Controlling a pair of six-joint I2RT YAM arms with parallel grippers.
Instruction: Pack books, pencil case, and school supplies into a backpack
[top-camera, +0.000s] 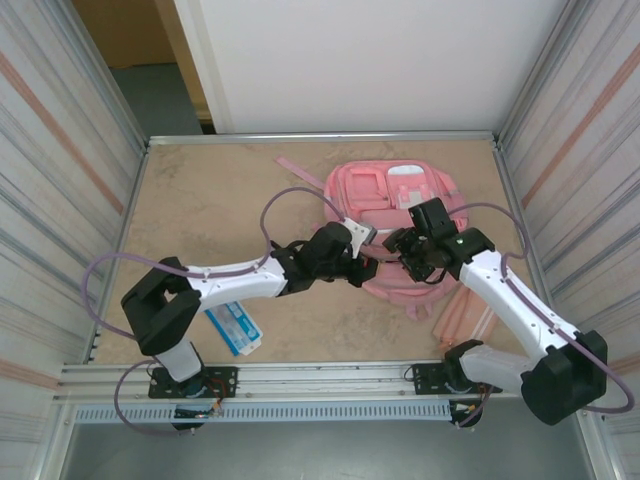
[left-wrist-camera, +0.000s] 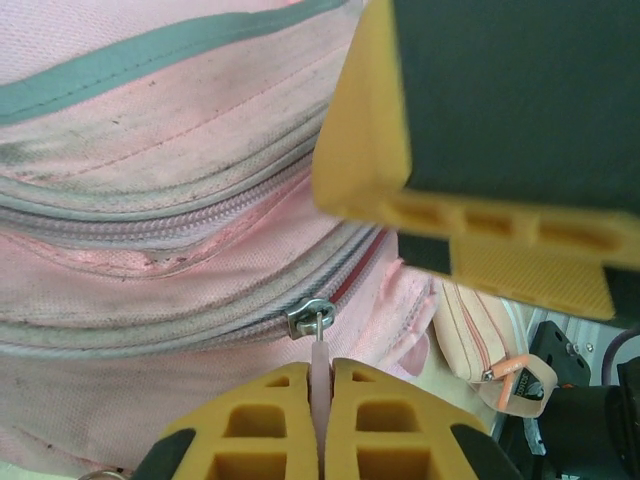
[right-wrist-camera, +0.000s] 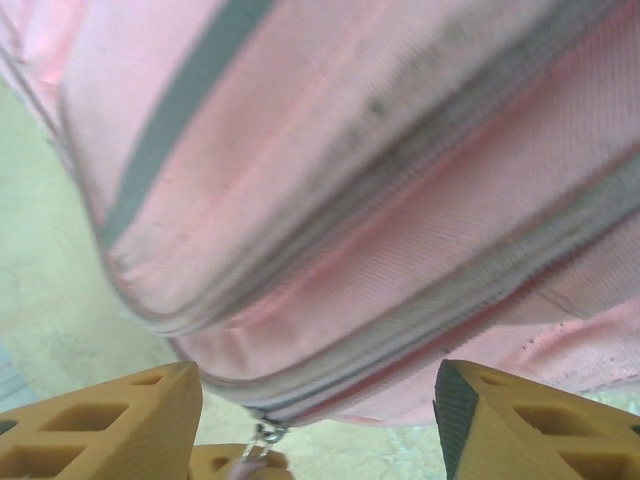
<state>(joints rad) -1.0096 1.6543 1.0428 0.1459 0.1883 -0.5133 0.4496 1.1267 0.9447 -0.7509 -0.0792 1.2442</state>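
- light blue item: flat on the desk (top-camera: 200, 200) near the left arm's base, well apart from the backpack (top-camera: 395, 200).
- left jaws: pressed together, pinching the pale pink zipper pull (left-wrist-camera: 319, 365) just below its metal slider (left-wrist-camera: 308, 318).
- backpack: pink, lying right of desk centre, front pockets facing up.
- right jaws: spread, gripping nothing, at the backpack's near edge just beside the left jaws.
- pink pencil case (top-camera: 465, 318): flat on the desk near the right arm, close to the backpack's near corner.
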